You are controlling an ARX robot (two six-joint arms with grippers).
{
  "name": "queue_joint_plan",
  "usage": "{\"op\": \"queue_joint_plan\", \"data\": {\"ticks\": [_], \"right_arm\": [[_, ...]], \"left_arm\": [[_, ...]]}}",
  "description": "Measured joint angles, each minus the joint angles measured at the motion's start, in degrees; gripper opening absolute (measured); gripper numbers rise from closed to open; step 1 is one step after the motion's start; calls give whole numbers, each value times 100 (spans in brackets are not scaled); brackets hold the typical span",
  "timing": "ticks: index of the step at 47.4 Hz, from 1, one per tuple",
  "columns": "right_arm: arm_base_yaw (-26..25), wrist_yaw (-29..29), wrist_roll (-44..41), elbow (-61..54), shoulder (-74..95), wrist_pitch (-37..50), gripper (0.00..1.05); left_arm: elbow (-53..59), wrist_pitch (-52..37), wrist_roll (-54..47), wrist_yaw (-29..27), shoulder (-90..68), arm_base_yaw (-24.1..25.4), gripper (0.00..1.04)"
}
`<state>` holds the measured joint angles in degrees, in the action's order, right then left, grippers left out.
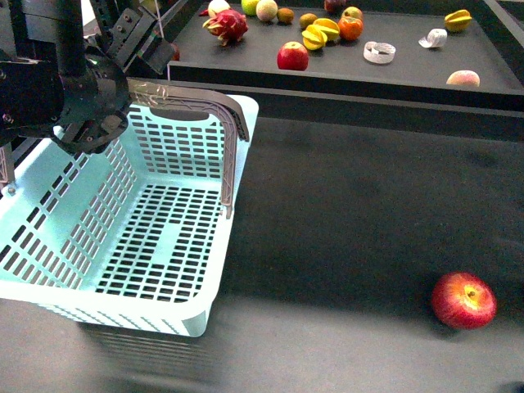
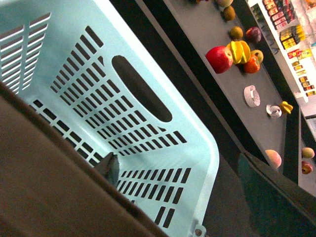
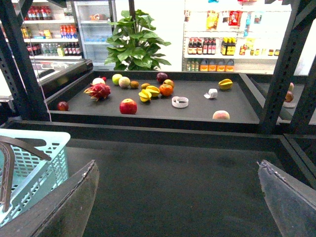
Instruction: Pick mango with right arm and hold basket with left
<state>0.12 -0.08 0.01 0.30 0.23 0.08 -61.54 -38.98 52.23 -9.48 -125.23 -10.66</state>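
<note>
Basket (image 1: 51,274) | left end effector (image 1: 123,94) at handle (image 1: 232,139) | right end effector (image 3: 178,197) spread

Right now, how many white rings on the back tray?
2. One ring sits right of the red apple; the other ring lies further right, beside the lone yellow fruit. None looks hidden.

Fruit tray (image 3: 192,116) beyond wide-parted jaws

basket (image 1: 176,315): left side cut off | left claw (image 2: 180,165): blurred, closure unreadable | right claw (image 3: 176,168): bases cut off
</note>
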Motion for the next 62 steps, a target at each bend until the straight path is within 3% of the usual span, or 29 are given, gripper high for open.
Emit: {"op": "queue_joint_plan", "data": {"ticks": [9, 18, 28, 36, 47, 62], "right_arm": [[0, 0, -2, 0, 0, 0, 96], [0, 0, -2, 0, 0, 0, 96], [0, 2, -2, 0, 0, 0, 96], [0, 0, -2, 0, 0, 0, 96], [0, 2, -2, 0, 0, 0, 96], [0, 2, -2, 0, 0, 0, 96]], "left_arm": [[-157, 693, 415, 109, 162, -116, 36], [293, 879, 334, 343, 623, -280, 19], [1652, 411, -660, 787, 1646, -527, 18], [2564, -306, -1486, 1464, 2420, -697, 18], [2704, -758, -2015, 2138, 2739, -927, 18], [2603, -977, -2264, 2249, 2562, -1408, 18]]}}
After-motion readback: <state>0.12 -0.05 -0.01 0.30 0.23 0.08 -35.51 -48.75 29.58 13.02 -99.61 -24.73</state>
